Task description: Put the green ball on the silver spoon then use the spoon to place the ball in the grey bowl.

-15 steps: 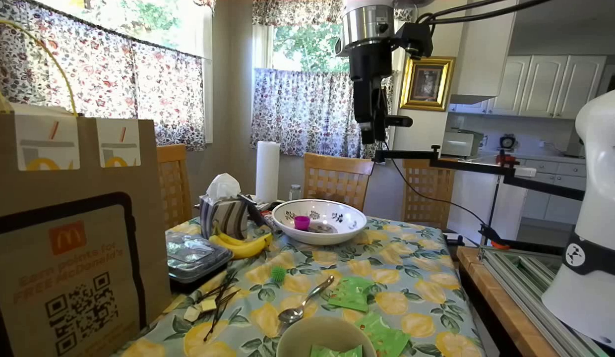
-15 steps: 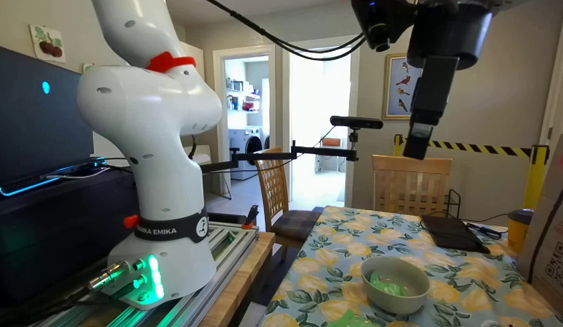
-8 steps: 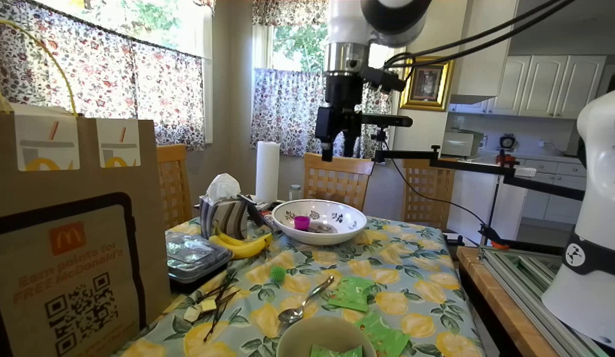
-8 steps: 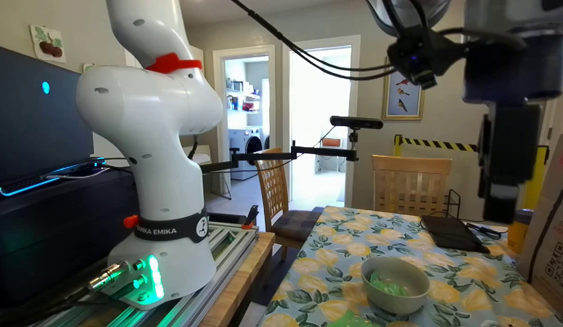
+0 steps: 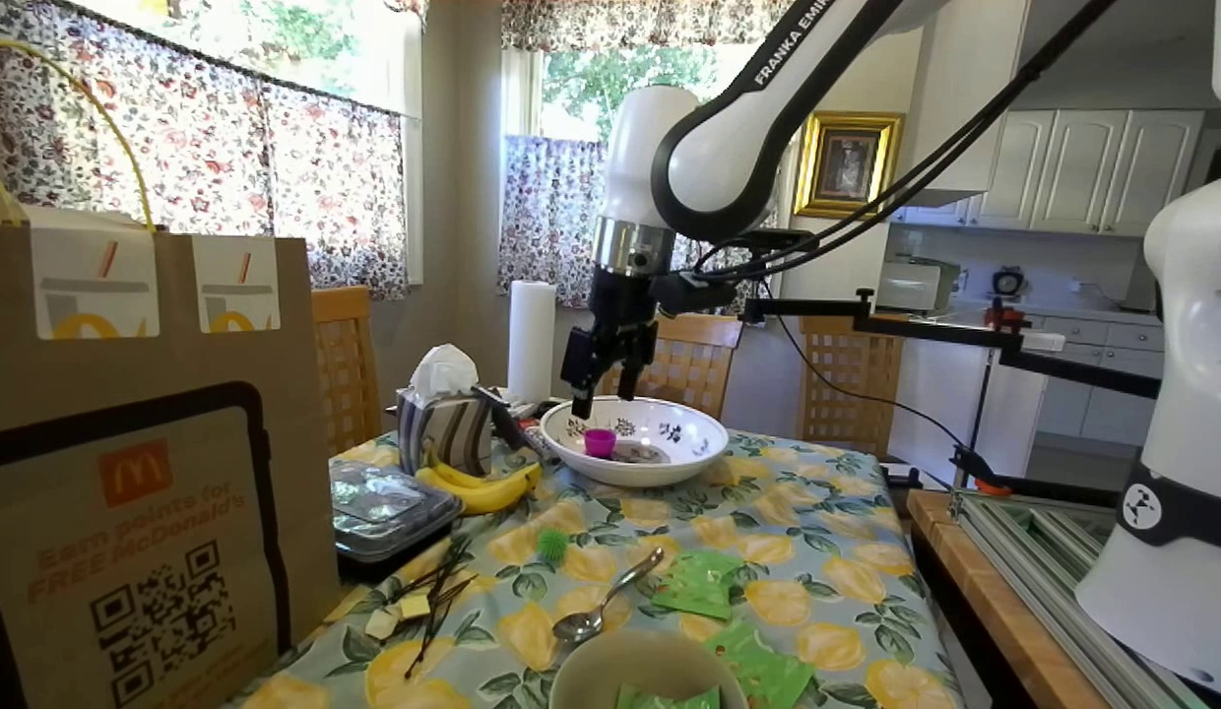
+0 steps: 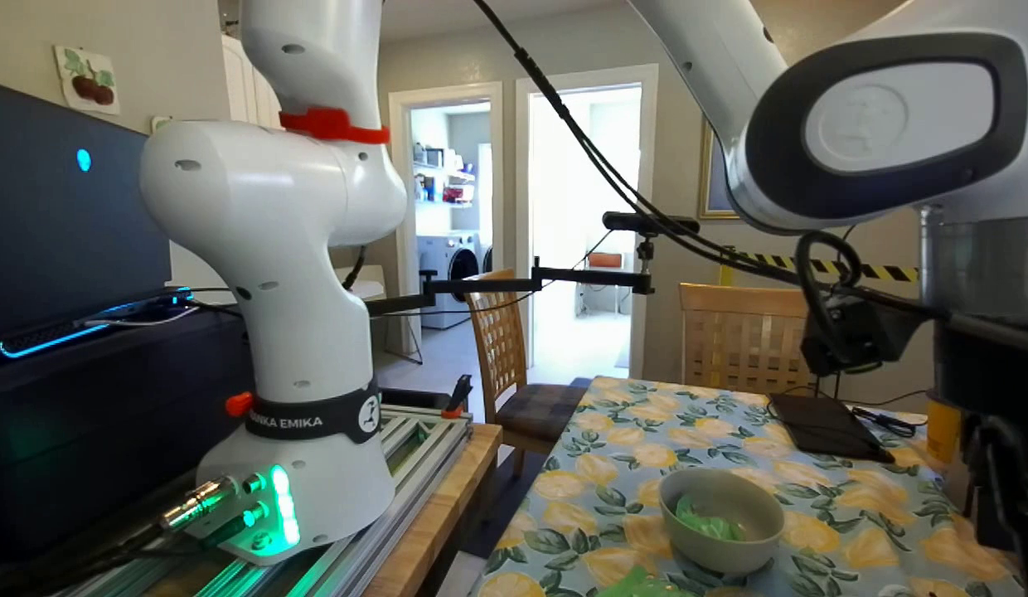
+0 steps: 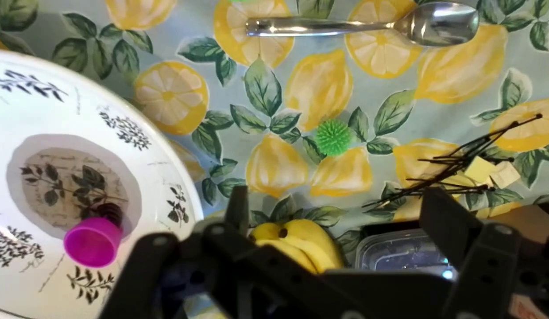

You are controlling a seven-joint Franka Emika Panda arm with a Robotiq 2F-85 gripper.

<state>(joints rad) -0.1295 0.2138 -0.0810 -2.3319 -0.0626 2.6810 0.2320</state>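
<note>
The spiky green ball lies on the lemon-print tablecloth; in the wrist view it is near the middle of the picture. The silver spoon lies flat on the cloth beside it, apart from the ball, and also shows in the wrist view. The grey bowl stands near the spoon's scoop with a green packet inside, and shows in an exterior view. My gripper hangs above the table. In the wrist view its fingers are spread wide with nothing between them.
A large white bowl holds a pink cup. Bananas, a clear-lidded container, a tissue box and a tall paper bag line one side. Green packets and dark sticks lie near the spoon.
The arm has swung out over the table and come down, the gripper turning so both spread fingers show. Ball, spoon and bowl have not moved.
</note>
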